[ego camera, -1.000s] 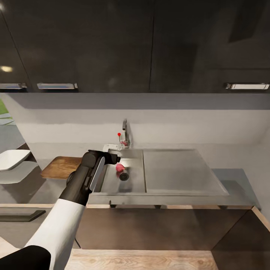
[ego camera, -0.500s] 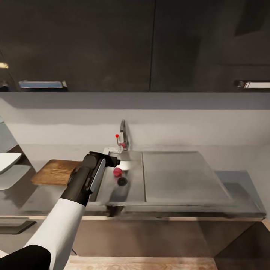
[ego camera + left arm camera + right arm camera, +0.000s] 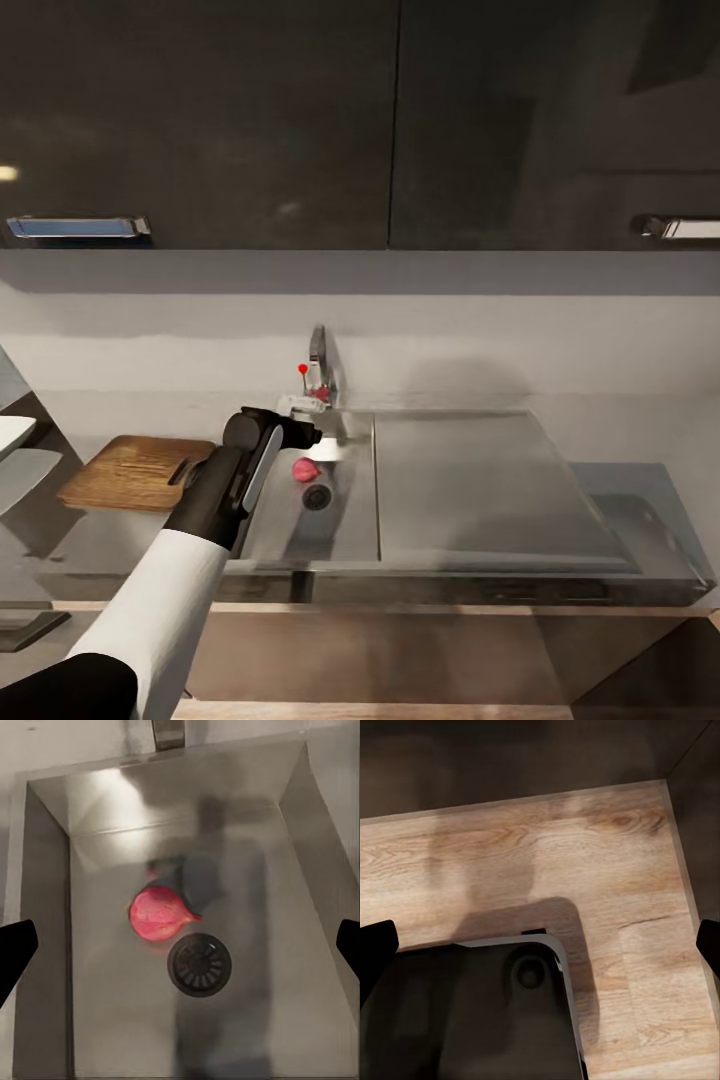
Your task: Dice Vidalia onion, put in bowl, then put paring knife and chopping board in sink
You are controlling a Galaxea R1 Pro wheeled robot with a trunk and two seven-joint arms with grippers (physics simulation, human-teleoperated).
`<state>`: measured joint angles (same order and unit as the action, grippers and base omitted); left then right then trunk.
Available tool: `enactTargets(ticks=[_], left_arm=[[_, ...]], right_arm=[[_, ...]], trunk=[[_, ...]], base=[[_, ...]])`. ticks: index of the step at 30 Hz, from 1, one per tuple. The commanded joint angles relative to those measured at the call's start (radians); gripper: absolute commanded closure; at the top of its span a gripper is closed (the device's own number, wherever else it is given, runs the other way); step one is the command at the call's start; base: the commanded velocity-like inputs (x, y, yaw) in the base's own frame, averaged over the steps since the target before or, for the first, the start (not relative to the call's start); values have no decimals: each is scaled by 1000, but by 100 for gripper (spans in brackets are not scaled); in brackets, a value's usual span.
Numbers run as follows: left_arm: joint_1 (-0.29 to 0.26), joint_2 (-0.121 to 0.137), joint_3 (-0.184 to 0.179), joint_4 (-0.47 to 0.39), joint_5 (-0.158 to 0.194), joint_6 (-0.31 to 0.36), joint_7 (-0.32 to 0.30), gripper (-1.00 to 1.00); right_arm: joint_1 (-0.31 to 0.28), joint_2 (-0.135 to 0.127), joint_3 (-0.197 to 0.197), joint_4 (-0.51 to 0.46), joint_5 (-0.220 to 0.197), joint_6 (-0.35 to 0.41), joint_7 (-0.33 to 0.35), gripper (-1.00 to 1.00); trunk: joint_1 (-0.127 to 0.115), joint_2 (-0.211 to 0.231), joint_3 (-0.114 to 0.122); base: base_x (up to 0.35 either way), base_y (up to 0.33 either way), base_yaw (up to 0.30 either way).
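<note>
While unlabelled, onion (image 3: 157, 913) beside drain (image 3: 199, 964), sink (image 3: 300, 945)

We see dim, soft renders: a bright glare patch on the sink (image 3: 112, 795) basin, the arm's blurred shadow across it.

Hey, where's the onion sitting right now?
In the head view the onion lies on the floor of the sink basin, right beside the round drain on its tap side, with the left gripper above it.
</note>
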<state>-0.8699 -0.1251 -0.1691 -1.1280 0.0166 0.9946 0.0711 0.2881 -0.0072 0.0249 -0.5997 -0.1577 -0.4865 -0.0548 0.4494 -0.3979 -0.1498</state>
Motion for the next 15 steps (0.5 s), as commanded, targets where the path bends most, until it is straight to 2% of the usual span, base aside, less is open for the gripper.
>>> enactTargets(ticks=[1, 8, 15], left_arm=[[-1, 0, 0, 4, 5, 4, 6, -100], [-1, -2, 58, 28, 36, 2, 3, -100], [-1, -2, 71, 35, 54, 1, 3, -100]], right_arm=[[0, 0, 3, -2, -6, -1, -2, -100], [0, 0, 4, -2, -6, -1, -2, -100], [0, 0, 4, -2, -6, -1, -3, -100]], trunk=[[1, -2, -2], [1, -2, -2], [1, -2, -2]], base=[[3, -2, 0], [0, 0, 0], [0, 0, 0]])
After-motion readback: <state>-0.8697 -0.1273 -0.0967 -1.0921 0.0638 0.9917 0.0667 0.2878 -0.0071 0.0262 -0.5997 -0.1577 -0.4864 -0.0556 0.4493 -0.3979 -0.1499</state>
